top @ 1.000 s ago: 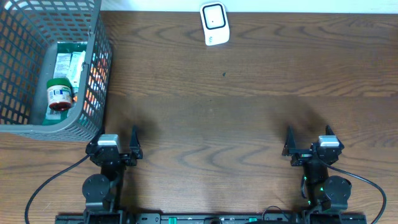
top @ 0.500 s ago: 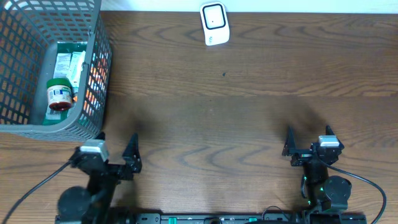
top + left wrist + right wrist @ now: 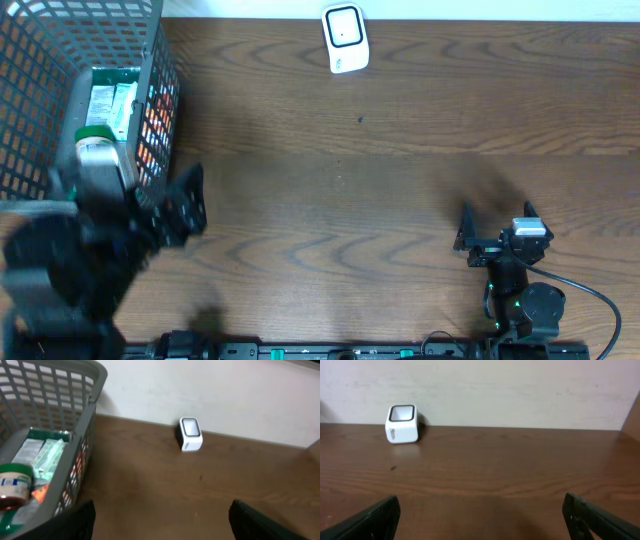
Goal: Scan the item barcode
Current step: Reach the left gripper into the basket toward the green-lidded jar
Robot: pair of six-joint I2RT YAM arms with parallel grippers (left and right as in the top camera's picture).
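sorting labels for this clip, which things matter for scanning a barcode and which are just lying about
Part of the job:
scanner at the table's far edge
basket, holding a jar and green packets, any of which might be the item
left gripper, open, near the basket

Just there:
right gripper, open and empty
dark speck on the table

A mock shop checkout: white barcode scanner [image 3: 345, 38] on a wooden table [image 3: 400, 180], grey basket [image 3: 160, 110] of packaged goods far left.

Right gripper [image 3: 497, 235] shows black pointed fingers [image 3: 465, 228] with a silver-grey block [image 3: 530, 232] behind. A black cable [image 3: 592, 290] curls off the round base [image 3: 540, 305]. Left arm [image 3: 80, 250] is just a dark blur.
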